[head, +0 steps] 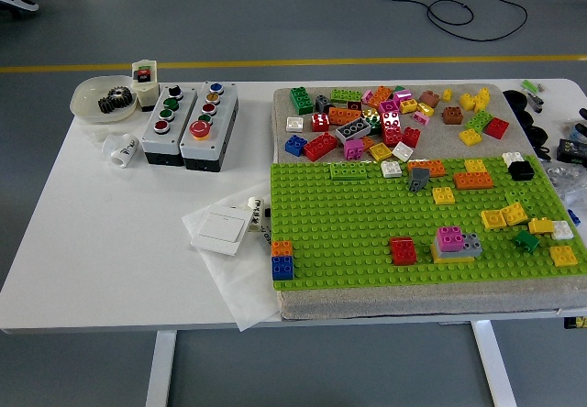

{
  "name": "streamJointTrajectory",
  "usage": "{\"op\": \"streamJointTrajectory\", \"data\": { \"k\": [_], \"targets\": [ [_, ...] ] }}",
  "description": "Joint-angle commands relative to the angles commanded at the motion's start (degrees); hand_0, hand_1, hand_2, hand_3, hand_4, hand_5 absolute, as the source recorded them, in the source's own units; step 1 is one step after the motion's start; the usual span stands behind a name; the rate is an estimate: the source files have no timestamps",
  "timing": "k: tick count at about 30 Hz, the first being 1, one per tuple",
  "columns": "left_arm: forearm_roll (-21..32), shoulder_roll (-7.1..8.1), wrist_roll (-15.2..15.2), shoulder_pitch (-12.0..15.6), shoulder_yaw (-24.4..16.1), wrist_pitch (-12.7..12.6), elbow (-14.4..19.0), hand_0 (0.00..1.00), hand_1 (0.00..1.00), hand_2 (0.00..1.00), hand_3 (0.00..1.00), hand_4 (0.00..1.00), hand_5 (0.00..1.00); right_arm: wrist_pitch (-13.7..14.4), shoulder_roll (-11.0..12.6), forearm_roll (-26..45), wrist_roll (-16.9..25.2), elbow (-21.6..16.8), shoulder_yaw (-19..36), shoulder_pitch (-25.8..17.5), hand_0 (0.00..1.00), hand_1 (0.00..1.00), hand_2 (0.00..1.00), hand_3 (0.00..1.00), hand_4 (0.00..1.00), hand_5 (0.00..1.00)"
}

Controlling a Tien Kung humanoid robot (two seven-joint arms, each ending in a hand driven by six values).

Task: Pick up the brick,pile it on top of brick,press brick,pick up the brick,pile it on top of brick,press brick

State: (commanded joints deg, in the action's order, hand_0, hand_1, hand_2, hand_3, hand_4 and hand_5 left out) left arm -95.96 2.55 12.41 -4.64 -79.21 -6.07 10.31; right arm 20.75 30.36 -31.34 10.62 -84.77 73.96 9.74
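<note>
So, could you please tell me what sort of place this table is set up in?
Probably a robotics lab or test workshop: a white table carrying push-button control boxes, a green baseplate with toy bricks, and cables trailing over a grey floor.

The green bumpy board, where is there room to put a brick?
The green studded baseplate is bare in its left and middle, between the red brick and the thin green plate. Its right side is crowded with yellow bricks, and so is the loose brick pile behind it.

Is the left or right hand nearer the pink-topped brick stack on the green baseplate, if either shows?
Neither: no robot arm or hand is in view, so it cannot be judged. The pink-topped stack stands alone near the green baseplate's near edge, just right of a red brick.
</note>
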Motion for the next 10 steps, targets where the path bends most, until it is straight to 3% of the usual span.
{"op": "streamJointTrajectory", "data": {
  "k": [10],
  "targets": [
    [2.2,-0.64,-0.3,-0.5,0.4,-0.9,0.0,0.775,0.802,0.814,0.618,0.637,0.656,0.6,0.7,-0.1,-0.4,-0.1,-0.7,1.8,0.831,0.786,0.812,0.811,0.998,0.998]
  ]
}}
